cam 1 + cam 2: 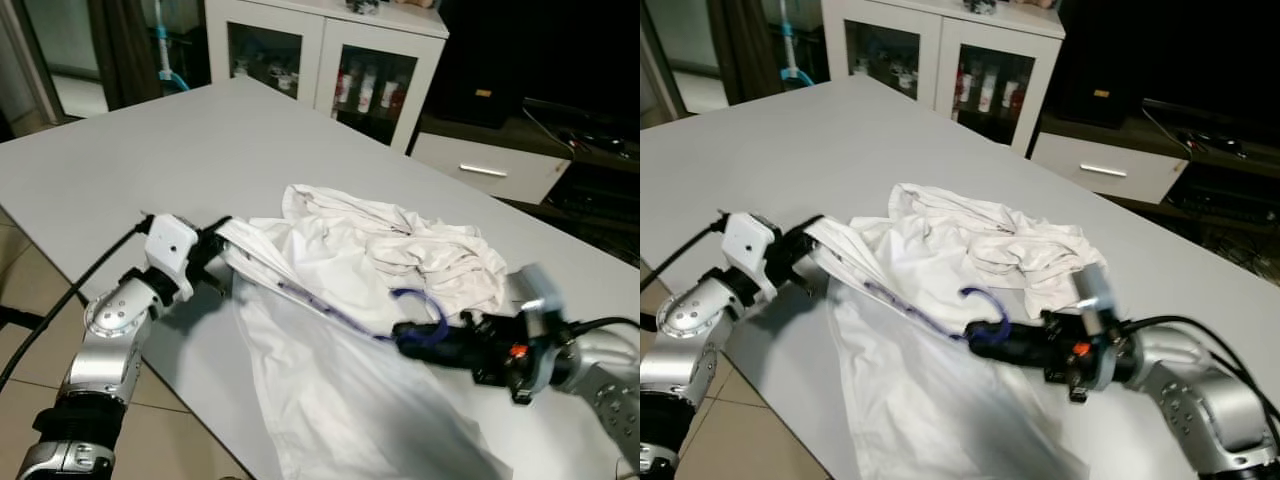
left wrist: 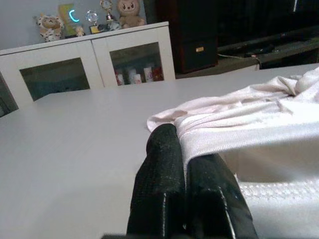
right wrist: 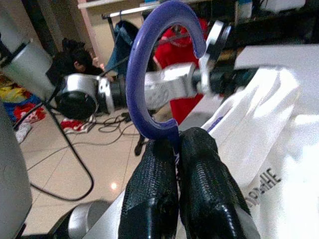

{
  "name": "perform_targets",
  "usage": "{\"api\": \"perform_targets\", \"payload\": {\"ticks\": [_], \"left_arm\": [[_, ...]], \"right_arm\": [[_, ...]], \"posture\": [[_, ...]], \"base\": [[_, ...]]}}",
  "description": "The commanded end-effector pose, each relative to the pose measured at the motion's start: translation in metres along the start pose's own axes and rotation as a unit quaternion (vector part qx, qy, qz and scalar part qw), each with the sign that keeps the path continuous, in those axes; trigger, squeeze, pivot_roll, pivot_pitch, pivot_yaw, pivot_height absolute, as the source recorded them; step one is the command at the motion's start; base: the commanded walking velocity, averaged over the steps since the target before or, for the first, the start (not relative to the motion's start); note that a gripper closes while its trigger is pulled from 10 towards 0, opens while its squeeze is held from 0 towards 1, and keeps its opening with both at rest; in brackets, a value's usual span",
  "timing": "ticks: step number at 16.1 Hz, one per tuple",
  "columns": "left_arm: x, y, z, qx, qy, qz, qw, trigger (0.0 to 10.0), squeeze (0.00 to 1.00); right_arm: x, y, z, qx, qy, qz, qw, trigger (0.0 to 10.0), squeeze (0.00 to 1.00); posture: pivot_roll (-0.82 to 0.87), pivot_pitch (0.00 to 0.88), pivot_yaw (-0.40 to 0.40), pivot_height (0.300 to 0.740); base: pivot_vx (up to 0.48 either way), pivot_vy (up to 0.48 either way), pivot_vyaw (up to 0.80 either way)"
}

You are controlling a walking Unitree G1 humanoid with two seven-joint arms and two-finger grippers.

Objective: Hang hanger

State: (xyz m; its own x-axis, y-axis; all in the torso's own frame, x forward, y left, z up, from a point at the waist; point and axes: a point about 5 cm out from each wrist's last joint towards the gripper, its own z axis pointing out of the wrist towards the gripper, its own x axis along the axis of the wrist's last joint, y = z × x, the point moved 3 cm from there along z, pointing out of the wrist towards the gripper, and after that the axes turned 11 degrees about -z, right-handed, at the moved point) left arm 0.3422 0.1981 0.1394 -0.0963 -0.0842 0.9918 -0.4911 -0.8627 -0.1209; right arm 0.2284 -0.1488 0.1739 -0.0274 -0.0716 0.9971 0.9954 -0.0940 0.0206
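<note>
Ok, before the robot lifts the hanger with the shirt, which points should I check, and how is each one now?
1. Right end effector shut on the purple hanger just below its hook: ok.
2. Left end effector pinching the white shirt edge: ok.
3. Shirt properly seated on both hanger arms: cannot tell.
4. Shirt off the table: not ok, most of it lies there.
5. Rail to hang on within reach: cannot tell.

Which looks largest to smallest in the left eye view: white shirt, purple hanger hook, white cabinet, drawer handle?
1. white shirt
2. white cabinet, though it stands farther back
3. purple hanger hook, held by the right gripper
4. drawer handle
</note>
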Motion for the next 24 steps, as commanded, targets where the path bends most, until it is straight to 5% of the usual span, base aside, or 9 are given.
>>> {"api": "perform_targets", "payload": {"ticks": [1, 5, 8, 14, 17, 21, 24], "left_arm": [[-0.009, 0.003, -0.002, -0.005, -0.013, -0.002, 1.0, 0.0, 0.0], [-0.02, 0.011, -0.009, -0.014, -0.026, -0.01, 1.0, 0.0, 0.0], [-0.025, 0.022, -0.006, -0.022, -0.026, -0.021, 0.999, 0.0, 0.0], [-0.019, 0.034, 0.009, -0.032, -0.006, -0.018, 0.999, 0.0, 0.0], [-0.013, 0.031, 0.013, -0.029, 0.003, -0.005, 1.0, 0.0, 0.0], [0.005, 0.001, 0.015, 0.01, 0.021, 0.017, 1.0, 0.0, 0.0], [0.035, 0.0, 0.026, 0.024, 0.084, 0.01, 0.996, 0.0, 0.0]], "right_arm": [[0.011, 0.005, -0.006, -0.01, 0.007, -0.017, 1.0, 0.0, 0.0], [0.009, 0.022, -0.014, -0.067, -0.016, -0.041, 0.997, 0.0, 0.0], [0.033, 0.003, 0.0, 0.002, 0.045, -0.04, 0.998, 0.0, 0.0], [0.053, 0.001, 0.002, 0.015, 0.095, -0.031, 0.995, 0.0, 0.0], [0.05, -0.002, 0.0, 0.022, 0.088, -0.022, 0.996, 0.0, 0.0], [0.052, -0.003, -0.002, 0.027, 0.09, -0.016, 0.995, 0.0, 0.0], [0.029, -0.004, 0.0, 0.025, 0.038, -0.005, 0.999, 0.0, 0.0]], "posture": [[0.1, 0.006, -0.097, 0.74], [0.1, 0.01, -0.095, 0.74], [0.1, 0.012, -0.094, 0.74], [0.1, 0.011, -0.101, 0.74], [0.1, 0.011, -0.104, 0.74], [0.1, 0.009, -0.11, 0.74], [0.1, 0.01, -0.114, 0.74]], "base": [[0.0, 0.0, 0.0], [0.0, 0.0, 0.0], [0.0, 0.0, 0.0], [0.0, 0.0, 0.0], [0.0, 0.0, 0.0], [0.0, 0.0, 0.0], [0.0, 0.0, 0.0]]}}
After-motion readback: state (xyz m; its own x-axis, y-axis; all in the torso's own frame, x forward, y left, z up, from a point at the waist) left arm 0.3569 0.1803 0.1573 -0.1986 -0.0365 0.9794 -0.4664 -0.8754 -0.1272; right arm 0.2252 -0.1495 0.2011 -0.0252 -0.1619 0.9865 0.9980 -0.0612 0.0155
